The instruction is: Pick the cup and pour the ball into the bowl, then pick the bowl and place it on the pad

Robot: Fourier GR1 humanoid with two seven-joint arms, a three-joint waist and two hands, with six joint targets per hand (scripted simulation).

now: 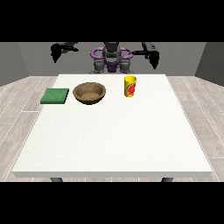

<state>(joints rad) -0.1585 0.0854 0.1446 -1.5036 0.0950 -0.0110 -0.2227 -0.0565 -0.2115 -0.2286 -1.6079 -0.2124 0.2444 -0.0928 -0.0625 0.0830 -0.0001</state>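
The large white surface (113,140) looks matt and smooth, without shine. On it, toward ten o'clock, the round brown bowl (89,93) has a wood-like look with a duller, speckled inside, and at nine o'clock from it the flat green square pad (55,96) looks matt and soft, like cloth or foam. The yellow cup with a red mark (130,86), toward one o'clock, looks like smooth plastic with a slight gloss.

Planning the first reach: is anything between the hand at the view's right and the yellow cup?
Nothing visible. The hand at the view's right hangs raised beyond the table's far edge, and only bare white table lies between it and the yellow cup. The wooden bowl sits on the cup's other side.
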